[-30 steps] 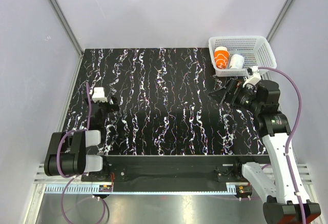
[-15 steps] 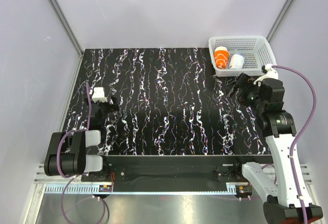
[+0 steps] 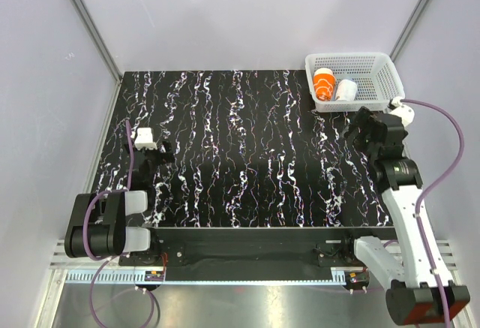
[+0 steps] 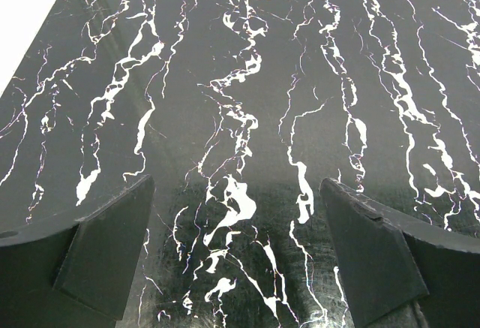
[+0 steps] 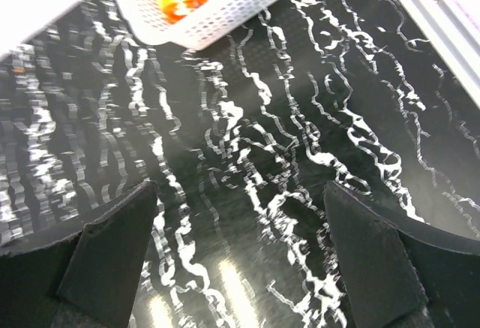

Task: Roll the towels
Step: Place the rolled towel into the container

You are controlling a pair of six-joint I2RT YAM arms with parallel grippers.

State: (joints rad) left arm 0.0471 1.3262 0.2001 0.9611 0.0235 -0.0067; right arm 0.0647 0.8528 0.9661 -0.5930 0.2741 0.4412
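Two rolled towels, one orange [image 3: 324,82] and one pale [image 3: 346,88], lie side by side in the white basket [image 3: 375,59] at the upper right of the overhead view. No flat towel shows on the counter [image 3: 240,133]. The right tool [image 5: 240,215] hovers just below the basket, spread wide and empty. The left tool [image 4: 237,215], at the left edge, is also wide over bare counter. The rolling looks finished. The next move probably calls only for drawing the right arm clear without knocking the basket's rim.
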